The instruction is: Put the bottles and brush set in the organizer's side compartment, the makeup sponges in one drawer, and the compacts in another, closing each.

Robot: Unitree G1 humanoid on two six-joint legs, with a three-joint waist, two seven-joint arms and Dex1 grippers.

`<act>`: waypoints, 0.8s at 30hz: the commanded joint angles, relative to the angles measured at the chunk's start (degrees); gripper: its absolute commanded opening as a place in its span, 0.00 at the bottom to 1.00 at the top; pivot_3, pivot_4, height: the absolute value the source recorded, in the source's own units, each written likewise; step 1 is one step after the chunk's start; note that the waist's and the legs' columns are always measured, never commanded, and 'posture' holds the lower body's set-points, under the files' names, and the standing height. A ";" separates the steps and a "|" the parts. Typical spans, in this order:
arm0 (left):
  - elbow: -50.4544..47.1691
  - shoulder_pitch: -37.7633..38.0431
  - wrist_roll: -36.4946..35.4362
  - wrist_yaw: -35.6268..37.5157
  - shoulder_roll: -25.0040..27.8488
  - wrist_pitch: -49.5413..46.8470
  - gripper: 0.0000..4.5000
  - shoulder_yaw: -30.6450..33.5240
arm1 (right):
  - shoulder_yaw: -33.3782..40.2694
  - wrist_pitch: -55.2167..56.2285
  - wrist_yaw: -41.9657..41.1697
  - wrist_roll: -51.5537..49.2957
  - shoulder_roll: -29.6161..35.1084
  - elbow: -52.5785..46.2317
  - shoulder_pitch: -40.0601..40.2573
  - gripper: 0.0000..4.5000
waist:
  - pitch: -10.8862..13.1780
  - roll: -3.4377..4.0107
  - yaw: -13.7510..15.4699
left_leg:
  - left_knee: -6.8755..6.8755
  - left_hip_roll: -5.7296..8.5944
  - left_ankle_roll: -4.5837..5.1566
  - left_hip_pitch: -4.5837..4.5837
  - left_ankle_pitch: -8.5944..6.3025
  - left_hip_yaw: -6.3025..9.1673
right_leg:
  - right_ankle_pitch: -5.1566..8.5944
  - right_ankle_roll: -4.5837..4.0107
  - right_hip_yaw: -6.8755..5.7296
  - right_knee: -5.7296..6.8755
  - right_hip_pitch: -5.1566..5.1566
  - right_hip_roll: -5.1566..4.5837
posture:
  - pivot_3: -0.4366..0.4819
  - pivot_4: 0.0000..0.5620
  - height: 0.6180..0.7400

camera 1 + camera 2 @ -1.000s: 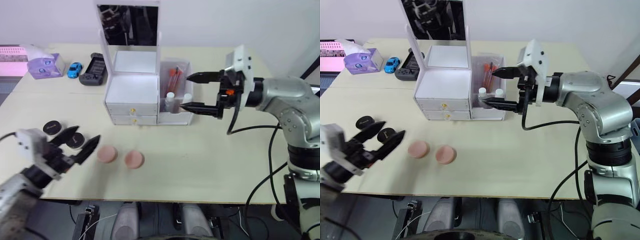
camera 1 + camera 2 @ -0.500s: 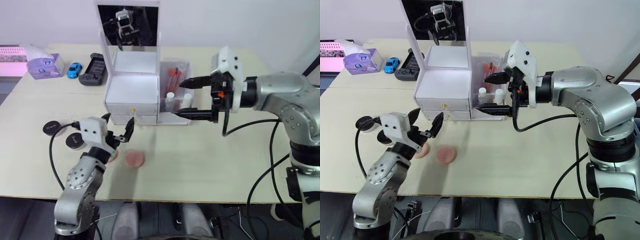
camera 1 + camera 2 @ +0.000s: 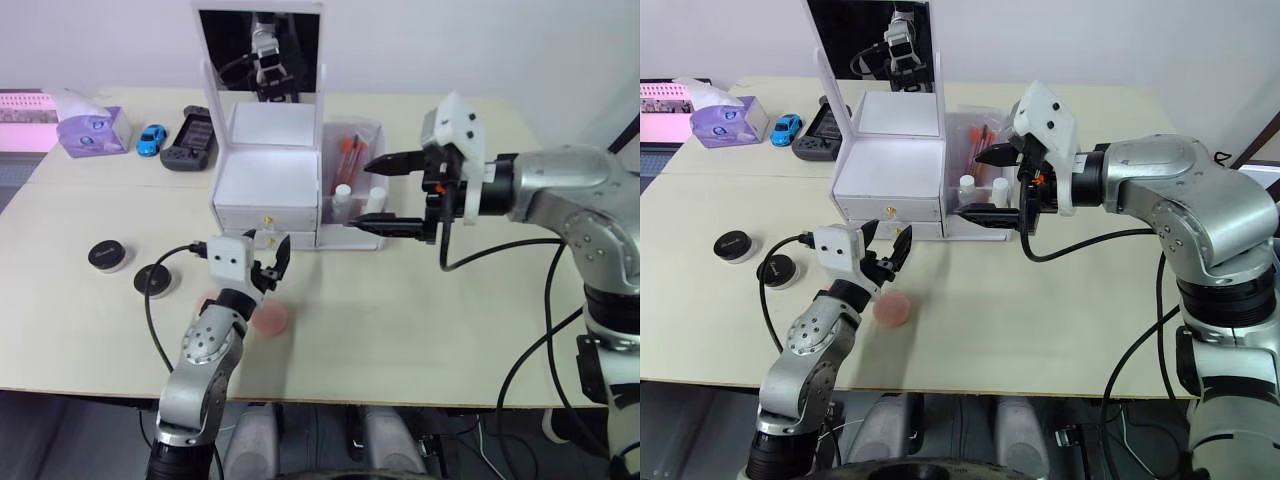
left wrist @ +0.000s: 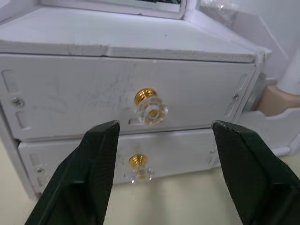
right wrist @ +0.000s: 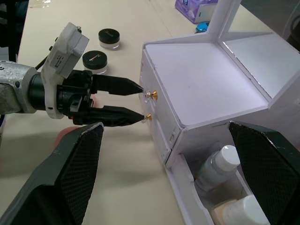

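Observation:
The white organizer point(image 3: 268, 185) stands mid-table with both drawers shut. Its side compartment point(image 3: 355, 235) holds two white-capped bottles point(image 3: 342, 195) and the brush set point(image 3: 348, 150). My left gripper point(image 3: 887, 245) is open just in front of the drawers, its fingers on either side of the upper gold knob point(image 4: 151, 108), not touching it. Over the side compartment's front, my right gripper point(image 3: 360, 196) is open and empty. One pink makeup sponge point(image 3: 268, 318) lies by my left arm; a second point(image 3: 205, 302) is mostly hidden behind it. Two black compacts point(image 3: 106, 255) point(image 3: 153, 281) sit at the left.
A mirror point(image 3: 260, 45) rises from the organizer's back. At the far left stand a purple tissue box point(image 3: 92, 130), a blue toy car point(image 3: 150, 138) and a black controller point(image 3: 188, 138). Bare table lies right of the sponges.
My left arm has swung from the table's front left up to the drawer fronts, still open. The right gripper shifted slightly left toward the side compartment and then held.

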State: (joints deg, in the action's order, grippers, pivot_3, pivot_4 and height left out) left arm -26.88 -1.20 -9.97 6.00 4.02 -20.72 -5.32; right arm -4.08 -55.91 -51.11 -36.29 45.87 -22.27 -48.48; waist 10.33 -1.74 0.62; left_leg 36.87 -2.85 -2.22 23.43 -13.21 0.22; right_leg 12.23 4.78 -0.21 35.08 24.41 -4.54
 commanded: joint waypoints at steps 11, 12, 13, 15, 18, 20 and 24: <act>2.85 -3.70 0.55 0.11 -0.74 3.09 0.62 1.21 | 0.79 1.69 0.92 1.08 0.30 -2.14 -0.90 1.00 | 0.00 0.00 0.08 | 0.00 0.00 0.01 0.00 0.00 0.01 | 0.00 0.00 0.00 0.00 0.00 0.00 | 0.48 0.27 0.91; 3.10 -3.91 0.43 0.21 -0.72 3.28 0.51 1.39 | 0.84 1.74 0.94 1.13 0.34 -2.18 -0.86 1.00 | 0.00 0.00 0.05 | 0.01 0.00 0.01 0.00 0.00 0.01 | 0.00 0.00 -0.01 0.00 0.00 0.00 | 0.48 0.27 0.91; 3.27 -4.15 0.46 0.37 -0.62 3.48 0.37 1.37 | 0.90 1.85 0.95 1.28 0.41 -2.21 -0.77 1.00 | 0.00 0.00 0.04 | 0.02 0.00 0.01 0.00 0.00 0.00 | 0.00 0.00 -0.01 0.00 0.00 0.00 | 0.48 0.27 0.91; 3.31 -4.43 0.57 0.76 -0.47 3.74 0.14 1.08 | 0.98 2.12 0.94 1.59 0.51 -2.28 -0.61 1.00 | 0.00 0.00 0.07 | 0.01 0.00 0.01 0.01 0.00 0.00 | 0.00 0.01 -0.01 -0.01 0.00 0.00 | 0.48 0.27 0.91; 2.96 -4.36 0.79 1.08 -0.33 3.67 0.06 0.90 | 1.03 2.42 1.03 1.81 0.51 -2.35 -0.44 1.00 | 0.00 0.00 0.07 | 0.01 0.00 0.01 0.01 0.00 0.02 | 0.00 0.01 -0.02 -0.01 0.00 0.00 | 0.48 0.27 0.91; 2.38 -4.02 1.09 1.31 0.02 3.45 0.06 0.86 | 1.07 2.50 1.07 1.86 0.39 -2.40 -0.31 1.00 | 0.00 0.00 0.07 | 0.01 0.00 0.01 0.02 -0.01 0.01 | 0.00 0.00 -0.02 -0.02 0.00 -0.01 | 0.48 0.27 0.91; -0.12 -2.27 2.34 1.62 1.80 2.17 0.06 0.47 | 1.03 2.89 1.40 1.88 -0.21 -2.42 0.00 1.00 | 0.00 0.00 0.01 | 0.00 0.00 0.01 0.02 -0.01 0.01 | 0.00 0.00 -0.02 -0.01 0.01 -0.01 | 0.48 0.27 0.91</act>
State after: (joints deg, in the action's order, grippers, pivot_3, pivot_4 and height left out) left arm -23.31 -3.71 -8.29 7.06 5.38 -18.86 -3.94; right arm -4.09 -54.20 -49.96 -34.50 45.86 -22.95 -48.20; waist 10.33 -1.74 0.64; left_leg 36.87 -2.84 -2.21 23.44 -13.21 0.23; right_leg 12.23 4.79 -0.23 35.06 24.42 -4.55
